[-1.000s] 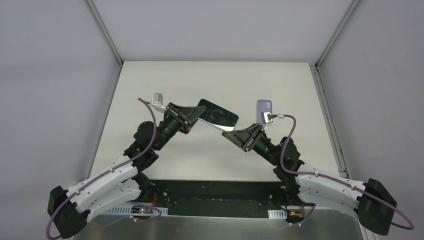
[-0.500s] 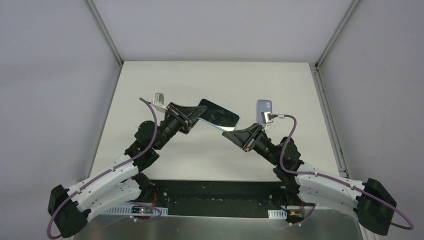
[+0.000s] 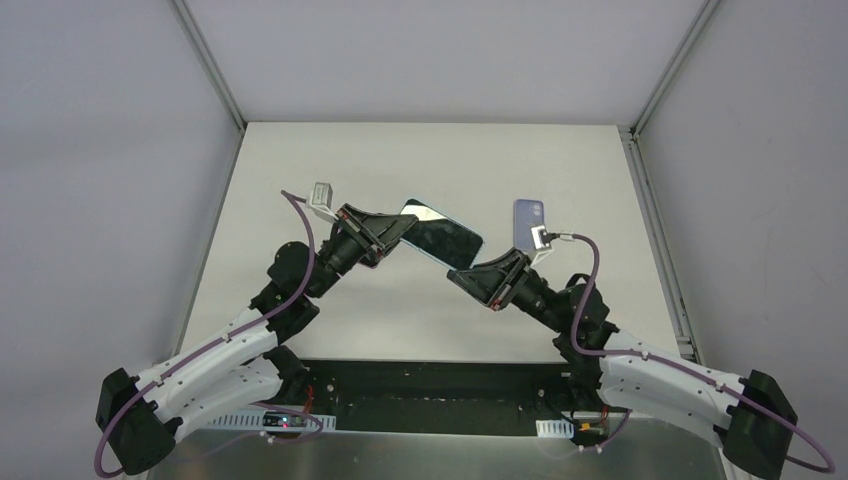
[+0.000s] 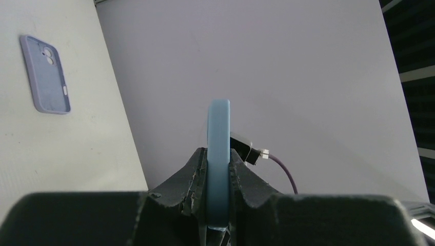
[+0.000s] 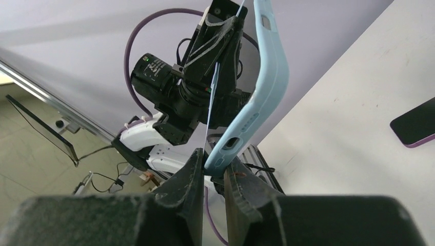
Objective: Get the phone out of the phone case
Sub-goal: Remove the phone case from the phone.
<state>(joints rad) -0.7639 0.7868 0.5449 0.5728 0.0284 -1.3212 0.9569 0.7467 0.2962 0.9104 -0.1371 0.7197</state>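
A dark-screened phone (image 3: 445, 238) in a light blue case is held in the air between both arms. My left gripper (image 3: 397, 230) is shut on its left end; in the left wrist view the case edge (image 4: 218, 128) stands upright between the fingers of the left gripper (image 4: 218, 156). My right gripper (image 3: 460, 276) is shut on the case's lower right corner. In the right wrist view the blue case (image 5: 267, 77) bows away from the phone's thin edge (image 5: 212, 100), and its bottom corner is pinched in the right gripper (image 5: 215, 160).
A lavender empty case (image 3: 528, 218) lies on the table behind the right wrist; it also shows in the left wrist view (image 4: 45, 74). A dark phone with a purple rim (image 5: 416, 123) lies on the white table (image 3: 330, 160). Grey walls enclose three sides.
The phone and both grippers have shifted slightly right and down. The right arm has drawn back a little with the case corner.
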